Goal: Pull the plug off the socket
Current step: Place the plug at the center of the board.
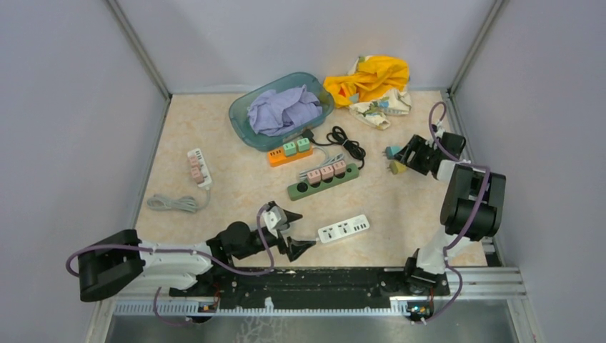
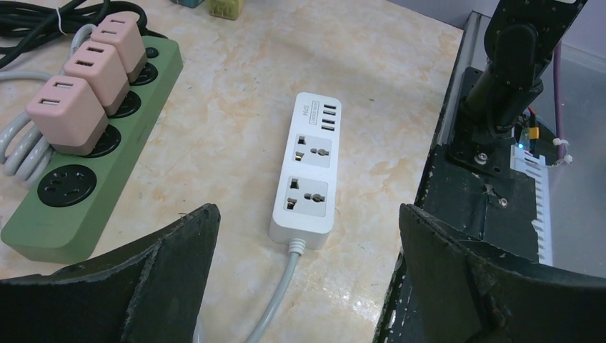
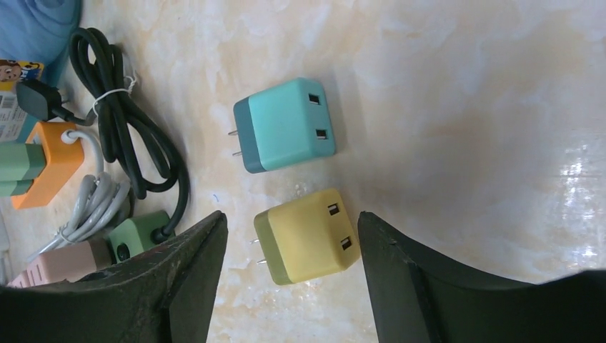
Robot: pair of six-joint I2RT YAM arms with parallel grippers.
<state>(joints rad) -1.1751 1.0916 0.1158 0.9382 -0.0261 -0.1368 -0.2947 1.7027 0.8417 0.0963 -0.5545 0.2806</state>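
Where pulled plugs seemingly collect, yellow plug lies beside teal plug, between parted fingers of right gripper; left gripper wide, empty.

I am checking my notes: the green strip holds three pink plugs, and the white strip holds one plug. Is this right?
Not quite. The white strip holds no plug; the left wrist view shows its sockets empty. The green strip does hold three pink plugs.

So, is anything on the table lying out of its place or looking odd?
The teal adapter and the yellow adapter lie loose on their sides on the table, in no socket. Nothing looks broken or spilled.
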